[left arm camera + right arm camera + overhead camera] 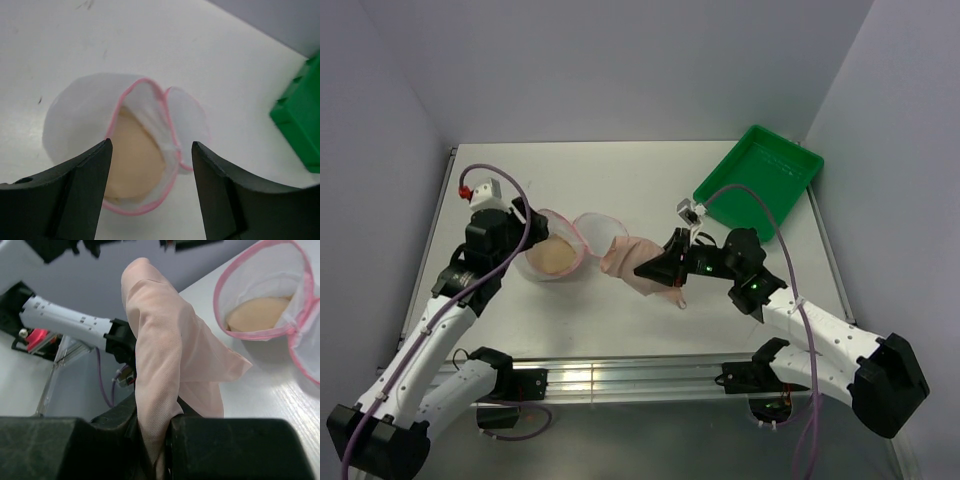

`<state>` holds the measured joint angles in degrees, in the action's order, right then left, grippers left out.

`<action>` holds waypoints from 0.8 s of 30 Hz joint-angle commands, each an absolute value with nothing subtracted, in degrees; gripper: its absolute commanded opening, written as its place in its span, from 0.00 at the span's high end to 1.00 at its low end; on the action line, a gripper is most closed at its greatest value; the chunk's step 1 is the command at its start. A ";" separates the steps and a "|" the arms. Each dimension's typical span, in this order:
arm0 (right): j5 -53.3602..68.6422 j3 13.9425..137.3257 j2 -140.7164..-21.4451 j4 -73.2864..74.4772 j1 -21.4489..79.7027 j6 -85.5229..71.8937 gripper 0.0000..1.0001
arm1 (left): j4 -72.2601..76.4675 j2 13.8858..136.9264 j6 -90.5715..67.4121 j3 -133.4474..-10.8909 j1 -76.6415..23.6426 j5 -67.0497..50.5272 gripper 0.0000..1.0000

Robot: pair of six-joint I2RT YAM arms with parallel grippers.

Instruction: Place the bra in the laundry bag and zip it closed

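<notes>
One creased peach bra [165,365], pinched in right claw [152,435], left claw [151,145] gaping above laundry bag [80,110]

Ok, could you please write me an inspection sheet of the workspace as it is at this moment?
Surface: white table, a few faint dark marks.
Job's things: laundry bag lies open and unzipped, with a peach rounded piece inside; bra is pinched and lifted beside the bag.
Clutter: green tray at the far right corner, nothing seen in it.
Grippers: left gripper open, over the bag; right gripper shut on the bra.
Cables: a purple cable loops along the left arm and along the right arm, both apart from the bag.
Surroundings: plain grey walls; metal rail along the table's front edge.
</notes>
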<state>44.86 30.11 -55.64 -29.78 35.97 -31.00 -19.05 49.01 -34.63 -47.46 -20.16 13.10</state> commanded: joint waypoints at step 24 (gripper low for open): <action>10.02 59.67 -98.25 -47.29 48.16 -55.73 1.00 | -2.57 45.88 -45.09 -27.43 -19.34 17.95 1.00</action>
<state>14.37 55.20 -95.15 -43.77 46.02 -54.39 -8.88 48.01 -44.45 -29.12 -19.51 22.50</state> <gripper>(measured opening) 0.188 0.021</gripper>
